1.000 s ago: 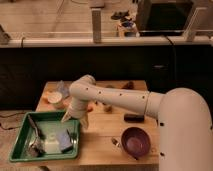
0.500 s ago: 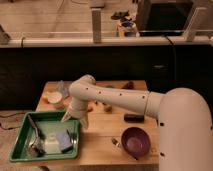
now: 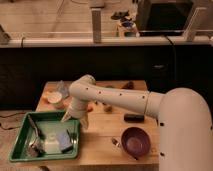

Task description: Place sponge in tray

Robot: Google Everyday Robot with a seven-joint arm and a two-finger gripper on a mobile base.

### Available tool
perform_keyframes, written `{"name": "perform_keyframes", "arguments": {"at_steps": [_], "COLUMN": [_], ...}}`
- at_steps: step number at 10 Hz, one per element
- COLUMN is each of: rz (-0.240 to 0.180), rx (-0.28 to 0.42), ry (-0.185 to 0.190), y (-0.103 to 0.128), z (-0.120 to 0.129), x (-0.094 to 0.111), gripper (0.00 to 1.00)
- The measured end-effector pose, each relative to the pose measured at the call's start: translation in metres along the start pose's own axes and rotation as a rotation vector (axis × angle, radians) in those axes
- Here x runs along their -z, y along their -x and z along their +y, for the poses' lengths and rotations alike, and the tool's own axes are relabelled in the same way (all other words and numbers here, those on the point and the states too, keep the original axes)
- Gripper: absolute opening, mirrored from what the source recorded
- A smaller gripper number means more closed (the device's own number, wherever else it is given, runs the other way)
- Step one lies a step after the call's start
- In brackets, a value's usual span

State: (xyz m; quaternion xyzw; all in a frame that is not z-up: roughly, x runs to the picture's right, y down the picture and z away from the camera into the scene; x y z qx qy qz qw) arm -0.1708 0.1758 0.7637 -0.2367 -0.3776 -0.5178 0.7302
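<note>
Wooden table [image 3: 107, 131]: claw [image 3: 74, 120] over green tray [image 3: 22, 152] rim, open; sponge [image 3: 64, 139] inside.

Looks like a robot test station in an office or lab building, not a home: small wooden surface [image 3: 105, 127] set against a dark low wall topped by a glass partition [image 3: 50, 20] with a grey post [image 3: 96, 22]. Beyond, open pale flooring and dark equipment [image 3: 165, 15]. White arm [image 3: 120, 97] with hand [image 3: 75, 120] over the green tray [image 3: 20, 125] at its right rim.

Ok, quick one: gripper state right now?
Gripper: over the right rim of the tray; open.
</note>
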Motion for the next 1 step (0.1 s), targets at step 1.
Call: {"name": "perform_keyframes", "arguments": {"at_steps": [1], "rz": [0.000], "rx": [0.000], "ry": [0.000], "y": [0.0001], "z": [0.0000], "x": [0.0000], "gripper": [0.80]}}
